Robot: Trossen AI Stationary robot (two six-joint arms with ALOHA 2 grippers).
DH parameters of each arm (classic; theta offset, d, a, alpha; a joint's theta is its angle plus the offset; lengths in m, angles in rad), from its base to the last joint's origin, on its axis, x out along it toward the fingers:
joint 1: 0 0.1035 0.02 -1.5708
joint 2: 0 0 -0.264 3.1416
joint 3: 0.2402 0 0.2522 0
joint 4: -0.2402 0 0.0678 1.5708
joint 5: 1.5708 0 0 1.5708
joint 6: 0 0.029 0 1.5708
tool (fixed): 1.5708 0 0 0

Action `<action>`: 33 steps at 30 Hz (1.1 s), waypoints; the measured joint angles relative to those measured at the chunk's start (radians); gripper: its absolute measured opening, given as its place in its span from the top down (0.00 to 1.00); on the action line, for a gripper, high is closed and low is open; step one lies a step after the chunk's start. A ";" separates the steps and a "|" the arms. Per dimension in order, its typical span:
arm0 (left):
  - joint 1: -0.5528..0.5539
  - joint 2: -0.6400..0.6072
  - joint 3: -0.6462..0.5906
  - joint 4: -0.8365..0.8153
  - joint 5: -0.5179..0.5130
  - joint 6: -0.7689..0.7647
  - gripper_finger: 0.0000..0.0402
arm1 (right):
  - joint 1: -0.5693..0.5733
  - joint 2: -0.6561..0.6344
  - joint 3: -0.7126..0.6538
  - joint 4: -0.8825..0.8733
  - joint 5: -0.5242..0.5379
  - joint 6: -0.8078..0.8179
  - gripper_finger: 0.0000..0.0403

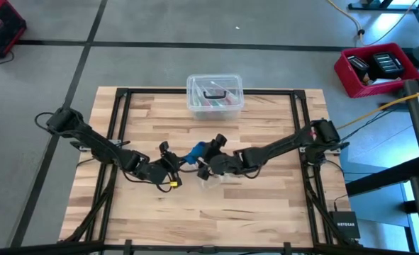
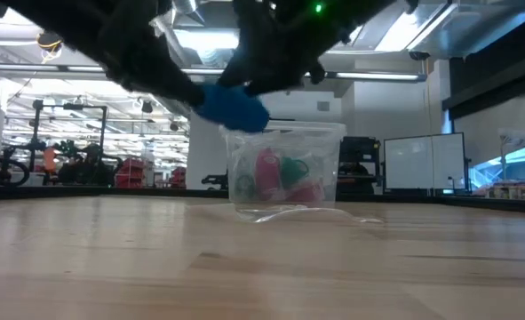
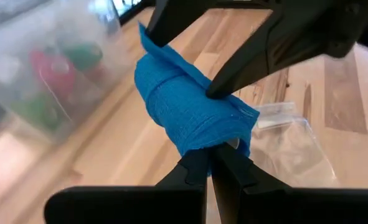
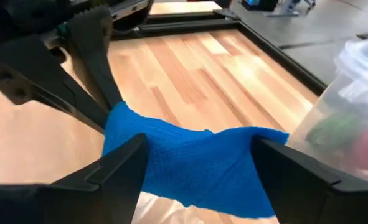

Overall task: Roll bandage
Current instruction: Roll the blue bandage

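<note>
- High view: the bright blue, soft fabric bandage roll (image 1: 197, 151) is being held aloft over the middle of the wooden tabletop (image 1: 266, 205), between both arms.
- Its end is being pinched by the left gripper (image 3: 210, 163), fingers pressed together.
- It is being straddled by the right gripper (image 4: 199, 155), spread wide across its length.
- Judged best: tension being kept even, layers being aligned while winding.

Bandage (image 3: 190, 115): matt blue woven cloth. Table (image 1: 266, 205): pale smooth wood. Box (image 2: 284, 169): clear plastic. Bag (image 3: 296, 146): clear glossy plastic.
</note>
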 joint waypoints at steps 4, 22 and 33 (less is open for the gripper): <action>0.013 0.008 -0.065 0.067 0.025 -0.126 1.00 | -0.015 0.035 0.000 0.001 0.000 0.006 0.28; 0.029 0.258 -0.170 0.308 0.125 -0.307 1.00 | -0.095 0.099 -0.002 0.110 -0.153 -0.031 0.28; 0.029 0.295 -0.161 0.286 0.088 -0.036 1.00 | -0.027 0.014 0.000 -0.119 -0.229 -0.243 0.28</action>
